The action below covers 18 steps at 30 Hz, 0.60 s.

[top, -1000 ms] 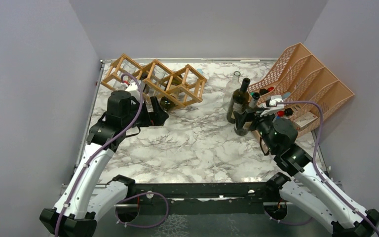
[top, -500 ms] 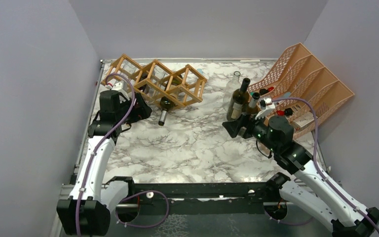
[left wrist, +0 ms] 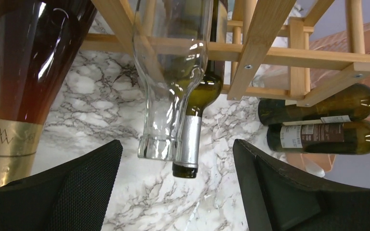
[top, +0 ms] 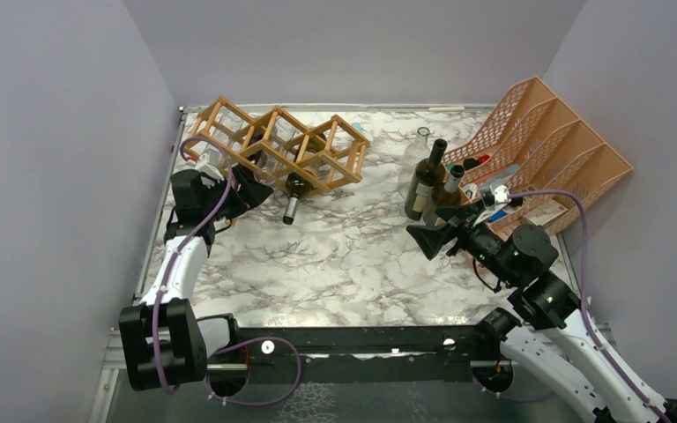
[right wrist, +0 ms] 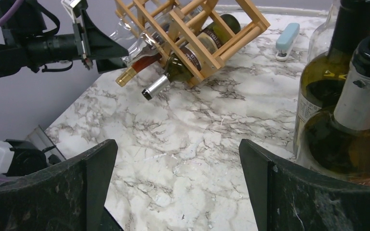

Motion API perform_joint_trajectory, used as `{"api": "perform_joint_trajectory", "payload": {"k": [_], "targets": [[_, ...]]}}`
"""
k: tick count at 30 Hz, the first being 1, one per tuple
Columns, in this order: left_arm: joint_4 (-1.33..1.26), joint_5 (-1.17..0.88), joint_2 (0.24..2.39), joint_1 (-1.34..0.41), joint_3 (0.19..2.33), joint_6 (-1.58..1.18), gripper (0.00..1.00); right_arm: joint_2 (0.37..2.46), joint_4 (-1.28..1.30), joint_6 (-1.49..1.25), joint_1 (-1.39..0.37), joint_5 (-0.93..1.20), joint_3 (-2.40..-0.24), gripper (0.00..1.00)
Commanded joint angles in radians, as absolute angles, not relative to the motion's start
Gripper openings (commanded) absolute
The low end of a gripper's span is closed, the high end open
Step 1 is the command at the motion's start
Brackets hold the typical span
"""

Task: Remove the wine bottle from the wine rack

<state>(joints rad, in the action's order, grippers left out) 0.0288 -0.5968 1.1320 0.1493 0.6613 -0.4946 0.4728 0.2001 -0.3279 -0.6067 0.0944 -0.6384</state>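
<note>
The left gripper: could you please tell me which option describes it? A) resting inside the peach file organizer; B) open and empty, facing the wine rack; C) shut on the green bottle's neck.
B: the left gripper has its fingers spread wide with nothing between them, and the green bottle in the wine rack lies beyond its fingertips, untouched.

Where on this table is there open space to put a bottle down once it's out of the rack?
The marble table is bare in the middle, bordered by the wine rack, the standing bottles and the near edge. Crowded: the right side by the file organizer, and by the rack's protruding necks.
</note>
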Motion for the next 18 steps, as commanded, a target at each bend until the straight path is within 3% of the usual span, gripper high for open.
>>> {"api": "perform_joint_trajectory", "payload": {"k": [1,18], "targets": [[-0.253,-0.665,1.18,0.156,0.612,-0.618,0.89,0.489,0.188,-0.284,-0.602,0.167,-0.652,1.0],[-0.463,-0.609,1.293,0.154,0.556,-0.763,0.69,0.511,0.193,-0.277,-0.603,0.19,-0.651,1.0]]}}
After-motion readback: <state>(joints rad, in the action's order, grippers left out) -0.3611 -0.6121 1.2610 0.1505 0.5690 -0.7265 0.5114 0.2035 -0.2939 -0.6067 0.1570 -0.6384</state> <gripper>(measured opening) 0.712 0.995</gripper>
